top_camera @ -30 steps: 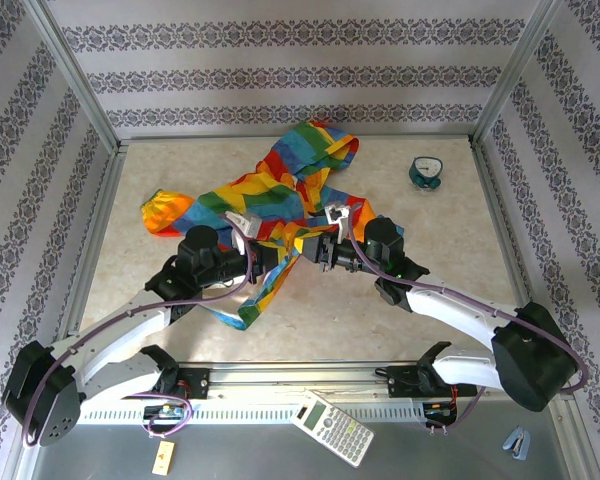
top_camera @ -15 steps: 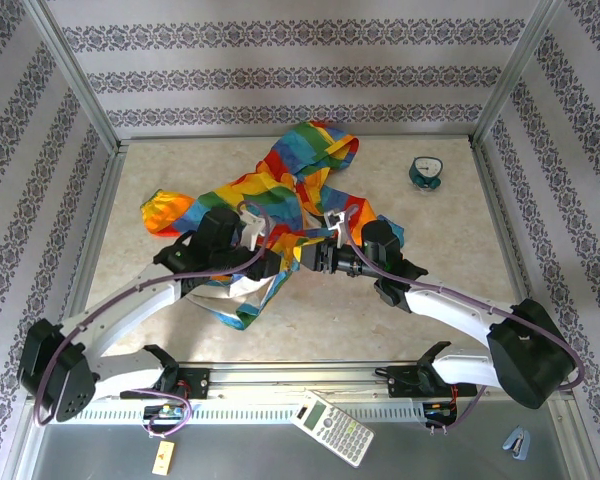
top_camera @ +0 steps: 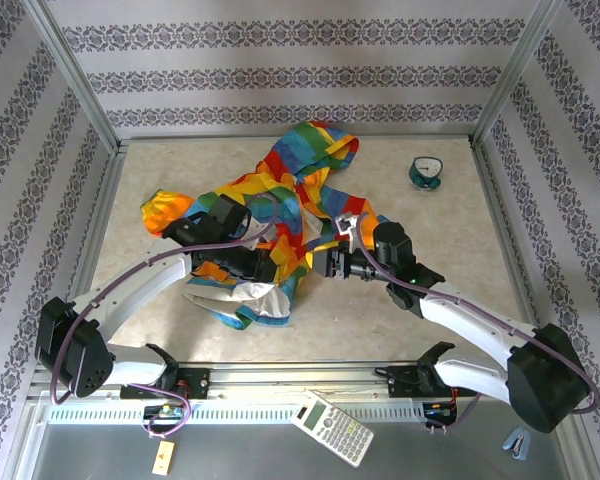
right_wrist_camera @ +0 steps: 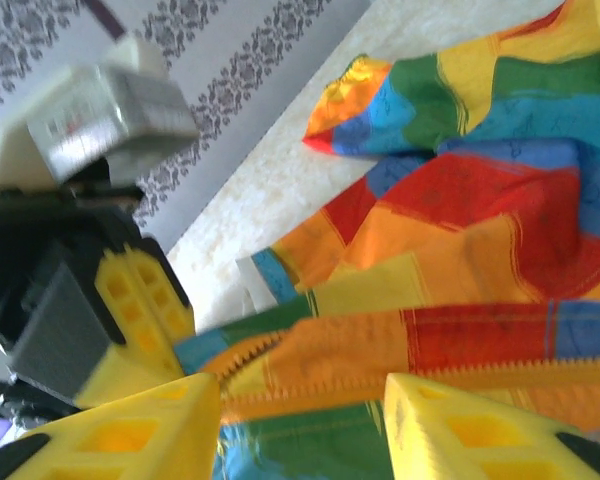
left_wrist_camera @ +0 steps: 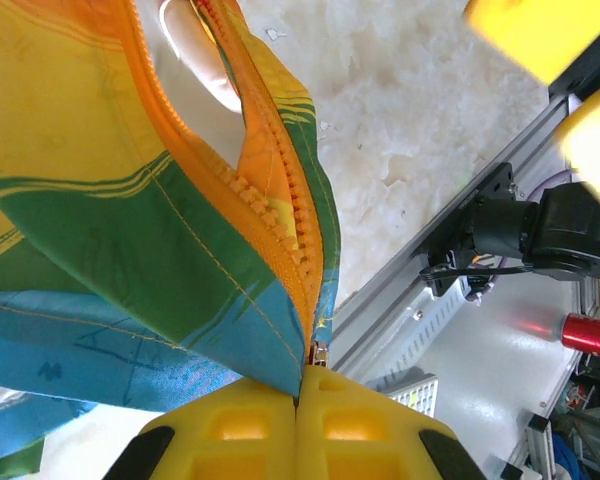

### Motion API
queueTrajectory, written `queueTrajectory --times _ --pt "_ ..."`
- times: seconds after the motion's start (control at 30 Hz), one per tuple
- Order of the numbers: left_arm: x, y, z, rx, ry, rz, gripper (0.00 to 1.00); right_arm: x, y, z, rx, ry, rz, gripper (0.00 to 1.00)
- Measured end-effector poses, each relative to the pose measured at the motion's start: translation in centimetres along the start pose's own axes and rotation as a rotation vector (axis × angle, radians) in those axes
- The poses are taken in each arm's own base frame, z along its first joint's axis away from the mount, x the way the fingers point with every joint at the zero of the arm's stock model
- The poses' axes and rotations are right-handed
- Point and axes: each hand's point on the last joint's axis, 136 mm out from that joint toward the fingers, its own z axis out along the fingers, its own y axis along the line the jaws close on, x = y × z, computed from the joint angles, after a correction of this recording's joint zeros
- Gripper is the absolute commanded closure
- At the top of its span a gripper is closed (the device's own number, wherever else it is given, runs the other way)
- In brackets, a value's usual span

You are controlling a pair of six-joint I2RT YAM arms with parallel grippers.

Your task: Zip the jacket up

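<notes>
The rainbow-striped jacket [top_camera: 280, 195] lies crumpled mid-table, its hood toward the back and a pale-lined lower flap [top_camera: 245, 300] toward the front. My left gripper [top_camera: 278, 268] is shut on the jacket's lower front edge. In the left wrist view that gripper [left_wrist_camera: 300, 378] pinches the fabric right at the foot of the orange zipper [left_wrist_camera: 280, 215], where a small metal slider [left_wrist_camera: 320, 352] peeks out. My right gripper [top_camera: 325, 264] faces it from the right. In the right wrist view it [right_wrist_camera: 298, 400] is open, with the toothed orange zipper edge [right_wrist_camera: 380, 345] stretched just beyond its yellow fingers [right_wrist_camera: 150, 430].
A small teal object [top_camera: 425, 172] sits at the back right. A calculator [top_camera: 330, 428] lies on the front rail and a small grey clip [top_camera: 517, 442] at the front right corner. Patterned walls with metal posts enclose the table [top_camera: 440, 240].
My left arm has moved down and slightly toward the front, carrying the jacket's lower edge with it, and the pale lining now shows. The right arm has drawn back slightly to the right.
</notes>
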Motion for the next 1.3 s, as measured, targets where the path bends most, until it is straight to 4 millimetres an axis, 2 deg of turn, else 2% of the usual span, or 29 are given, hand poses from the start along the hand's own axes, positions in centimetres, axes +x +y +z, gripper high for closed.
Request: queueTrajectory --times 0.3,0.5,0.87,1.13,1.3 --pt "-0.4 -0.5 -0.7 -0.025 0.035 -0.057 1.00 5.8 4.0 1.4 -0.048 0.182 -0.130 0.53" --pt "-0.4 -0.4 -0.7 -0.039 0.050 -0.093 1.00 5.4 4.8 3.0 -0.044 0.203 -0.178 0.51" --pt "0.0 -0.2 -0.7 -0.049 0.063 -0.108 1.00 5.5 4.3 5.1 -0.026 0.229 -0.207 0.53" --pt "0.0 0.0 -0.8 -0.062 0.062 -0.113 1.00 5.1 4.1 5.4 -0.021 0.205 -0.251 0.86" --pt "0.0 0.1 -0.9 -0.071 0.055 -0.110 1.00 5.1 4.3 5.5 -0.025 0.204 -0.279 0.88"
